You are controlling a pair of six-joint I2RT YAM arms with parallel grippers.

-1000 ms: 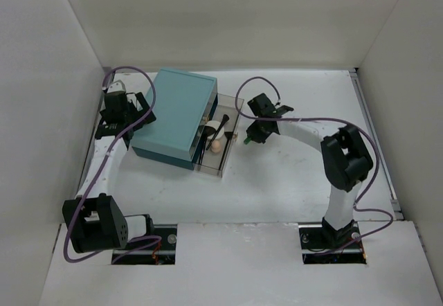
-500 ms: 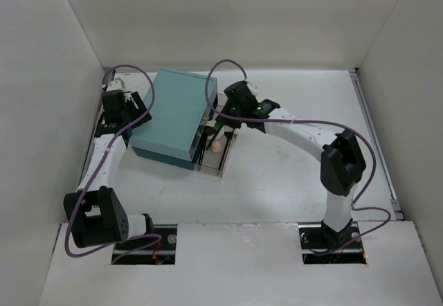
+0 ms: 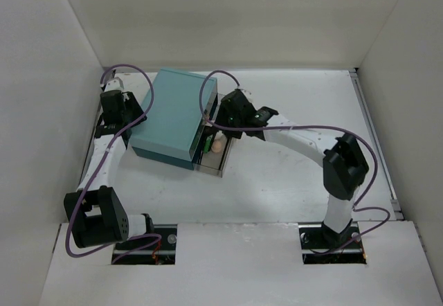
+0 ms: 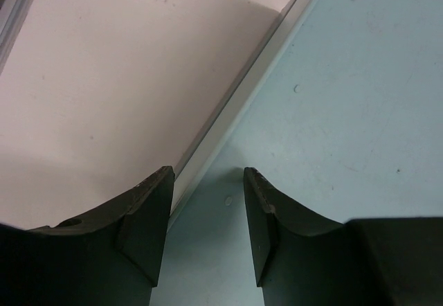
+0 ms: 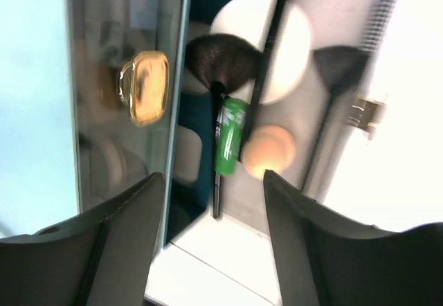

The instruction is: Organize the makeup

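Note:
The makeup lies in a clear drawer pulled out of the teal box. Inside it are a green tube, a peach sponge, a round white puff, a black fan brush and a second brush. My right gripper hovers over the drawer, open, holding nothing. In the top view it is above the sponge. My left gripper is at the box's left edge. Its jaws stand narrowly open over the teal top, with nothing between them.
A gold-coloured piece shows on the drawer's glossy side wall. White walls enclose the table on three sides. The left arm runs along the left wall, and the right arm arches across the table's middle.
My right gripper swung left from beside the drawer to above it and opened; the green tube now lies in the drawer. My left gripper's jaws narrowed at the box's left edge.

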